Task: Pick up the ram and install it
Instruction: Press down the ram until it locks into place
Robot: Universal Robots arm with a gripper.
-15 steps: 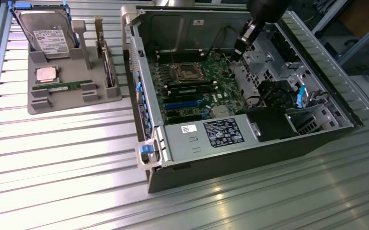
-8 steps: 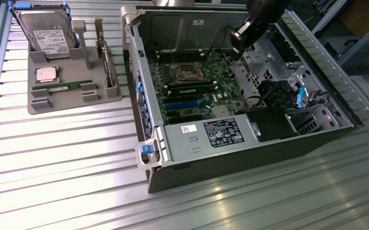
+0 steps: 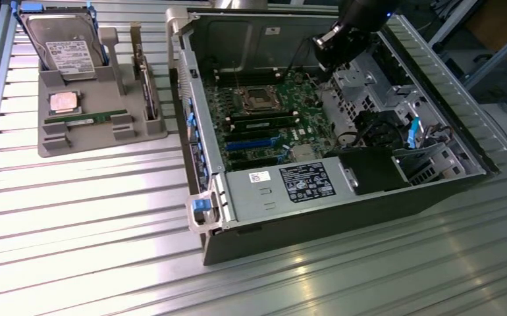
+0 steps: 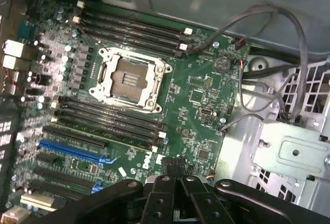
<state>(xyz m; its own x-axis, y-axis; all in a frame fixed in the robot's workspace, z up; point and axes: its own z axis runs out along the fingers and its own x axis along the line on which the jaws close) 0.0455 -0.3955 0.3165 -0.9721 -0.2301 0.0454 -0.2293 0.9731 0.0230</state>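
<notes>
Arm (image 3: 352,33): black, cylindrical wrist section with a glossy finish; a small blue light shows near its upper end. End effector (image 4: 175,195): matte black linkage bars, jointed with round silver-black pivot screws, symmetrical about a central black block.

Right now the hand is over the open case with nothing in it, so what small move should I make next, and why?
Probably lift the hand clear of the computer case and swing toward the gray tray on the exterior view's left. The ram lies there in its slot, below the silver processor, untouched. The hand is shut and empty above the motherboard, so I would open it on the way.
</notes>
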